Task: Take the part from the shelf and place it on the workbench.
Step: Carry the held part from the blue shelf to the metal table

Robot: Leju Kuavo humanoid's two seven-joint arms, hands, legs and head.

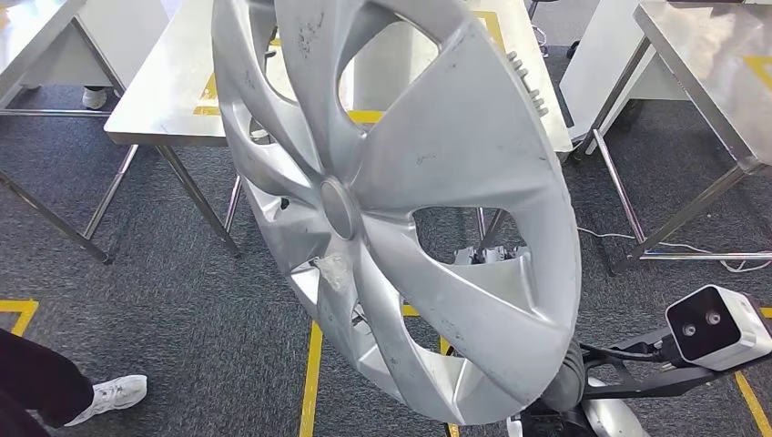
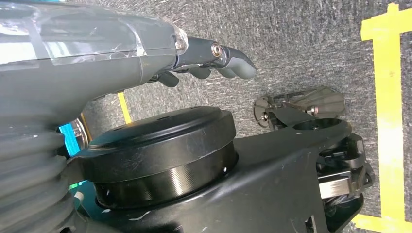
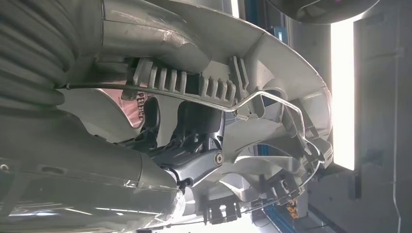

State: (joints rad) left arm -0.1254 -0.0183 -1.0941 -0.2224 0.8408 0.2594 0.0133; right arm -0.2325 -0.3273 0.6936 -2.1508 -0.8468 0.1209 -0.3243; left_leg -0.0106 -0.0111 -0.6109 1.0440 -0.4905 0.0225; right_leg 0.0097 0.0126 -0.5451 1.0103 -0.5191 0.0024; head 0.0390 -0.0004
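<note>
One hubcap in right hand

Grey carpet marked with yellow tape lines covers the floor beneath several steel-topped tables. The nearest table, straight ahead, stands on slanted metal legs and carries yellow tape markings on its top. A second table stands at the right, with a white cable trailing on the carpet near its legs. Another table sits at the far left. A person's white shoe rests on the carpet at lower left.
</note>
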